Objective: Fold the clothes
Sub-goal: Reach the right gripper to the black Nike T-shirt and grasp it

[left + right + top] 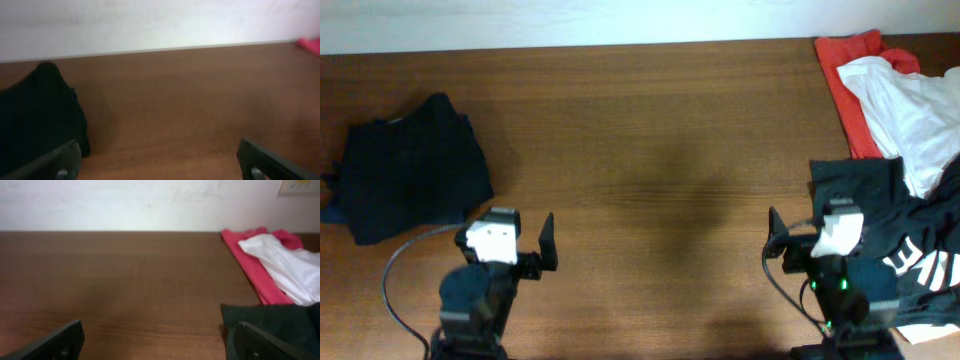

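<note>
Two grippers sit along the near edge of the table (660,150), both spread wide and holding nothing. The left gripper (159,150) faces the far side. Its fingers show at the lower corners of its wrist view with only wood between them, and a grey cable (392,275) loops beside its arm. The right gripper (159,330) is opened just as wide, also with only wood in its gap.

The right arm stands over the near part of the black T-shirt (865,185). The shirt lies crumpled at the near right of the table, and its white lettering (920,265) shows to the right of the arm. In the right wrist view a dark fold of this shirt lies just beyond the right-hand finger and outside the gap. Whether cloth and finger touch cannot be told.

Farther out on the left lies a folded dark garment (410,180), beyond the left gripper and off to its left. In the left wrist view its near edge sits behind the left-hand finger, again outside the gap.

Farthest away, at the far right corner, a white garment (915,110) is draped over a red garment (845,70). The near end of the white one reaches down to the black T-shirt. Both lie well to the right of the right gripper's line. A pale wall (125,205) rises behind the table's far edge.
</note>
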Controlling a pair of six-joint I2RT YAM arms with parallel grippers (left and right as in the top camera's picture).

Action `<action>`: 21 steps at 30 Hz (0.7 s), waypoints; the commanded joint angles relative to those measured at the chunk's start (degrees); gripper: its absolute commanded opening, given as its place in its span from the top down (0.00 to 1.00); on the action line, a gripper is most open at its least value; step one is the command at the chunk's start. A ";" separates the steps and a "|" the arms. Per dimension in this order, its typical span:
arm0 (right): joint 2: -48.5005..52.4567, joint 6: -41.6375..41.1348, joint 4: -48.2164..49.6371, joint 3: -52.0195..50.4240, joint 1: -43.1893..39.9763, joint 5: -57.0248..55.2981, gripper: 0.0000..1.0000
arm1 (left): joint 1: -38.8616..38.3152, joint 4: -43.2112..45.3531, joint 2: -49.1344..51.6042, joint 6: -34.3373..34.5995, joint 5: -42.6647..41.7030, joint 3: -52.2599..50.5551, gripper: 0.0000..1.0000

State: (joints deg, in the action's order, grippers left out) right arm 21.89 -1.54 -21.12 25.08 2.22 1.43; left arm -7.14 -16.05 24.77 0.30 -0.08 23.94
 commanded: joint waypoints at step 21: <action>60.57 -0.90 -0.28 26.43 -8.70 -10.49 0.01 | 0.26 -11.32 19.63 0.15 -1.29 18.71 0.01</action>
State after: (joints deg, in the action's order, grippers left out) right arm 77.17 0.97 -24.03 50.37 -3.33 -5.30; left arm -7.14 -27.20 44.47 0.30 -0.67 41.32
